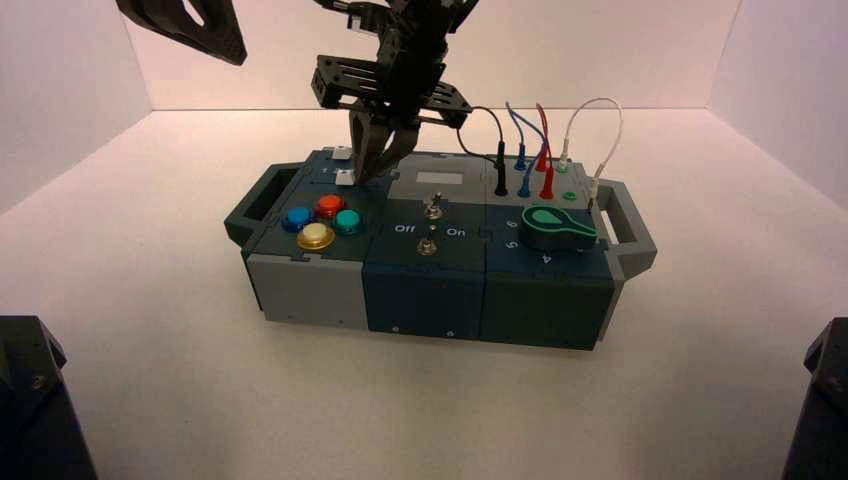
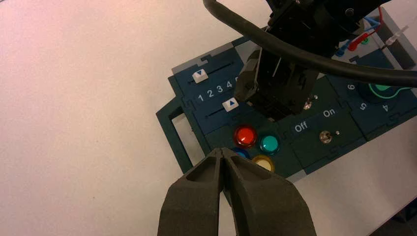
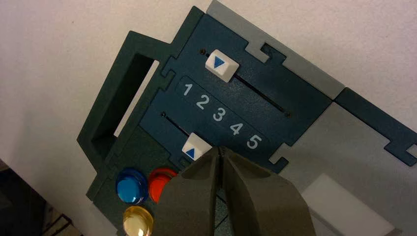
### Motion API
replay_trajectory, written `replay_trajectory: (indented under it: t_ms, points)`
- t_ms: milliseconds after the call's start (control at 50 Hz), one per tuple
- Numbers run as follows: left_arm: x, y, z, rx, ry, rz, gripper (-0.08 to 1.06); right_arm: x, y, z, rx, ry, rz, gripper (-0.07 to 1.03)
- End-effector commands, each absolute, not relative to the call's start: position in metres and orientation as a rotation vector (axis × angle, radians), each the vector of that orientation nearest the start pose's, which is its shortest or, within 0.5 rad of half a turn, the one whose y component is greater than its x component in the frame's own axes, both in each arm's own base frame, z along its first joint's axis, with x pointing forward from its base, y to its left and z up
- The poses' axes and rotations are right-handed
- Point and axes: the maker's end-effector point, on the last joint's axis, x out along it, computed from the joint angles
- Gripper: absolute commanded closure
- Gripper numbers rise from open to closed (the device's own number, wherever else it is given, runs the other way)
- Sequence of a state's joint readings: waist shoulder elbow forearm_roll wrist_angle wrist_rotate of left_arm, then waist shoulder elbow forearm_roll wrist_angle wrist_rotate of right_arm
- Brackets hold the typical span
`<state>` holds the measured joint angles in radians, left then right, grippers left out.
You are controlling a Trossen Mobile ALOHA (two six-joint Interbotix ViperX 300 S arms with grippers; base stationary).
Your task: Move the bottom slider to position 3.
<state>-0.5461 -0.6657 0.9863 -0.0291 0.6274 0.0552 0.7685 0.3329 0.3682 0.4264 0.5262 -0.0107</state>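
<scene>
Right wrist view: closed right fingers (image 3: 221, 150) hide slot beyond bottom slider (image 3: 196, 146); left fingers (image 2: 222, 152) pressed together.

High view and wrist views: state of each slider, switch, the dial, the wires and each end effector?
Bottom slider: at 3.
Top slider: about at 2.
Switches: positions unclear.
Green dial: setting unclear.
Blue and red wires: plugged in at the box's far right.
Right end effector: closed, at the bottom slider.
Left end effector: closed, idle, raised off the box's far left.
</scene>
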Motion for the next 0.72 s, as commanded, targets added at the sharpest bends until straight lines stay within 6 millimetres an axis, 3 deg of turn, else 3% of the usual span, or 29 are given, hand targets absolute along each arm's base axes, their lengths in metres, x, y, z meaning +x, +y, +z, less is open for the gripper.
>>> replay_trajectory:
  t_ms: [20, 720]
  points:
    - [0.215, -0.134, 0.169, 0.281, 0.894, -0.539, 1.00, 0.301, 0.346, 0.051, -0.026, 1.280, 0.640, 0.99]
    - [0.219, -0.135, 0.166, 0.292, 0.893, -0.537, 1.00, 0.282, 0.309, 0.050, -0.121, 1.282, 0.633, 0.99]
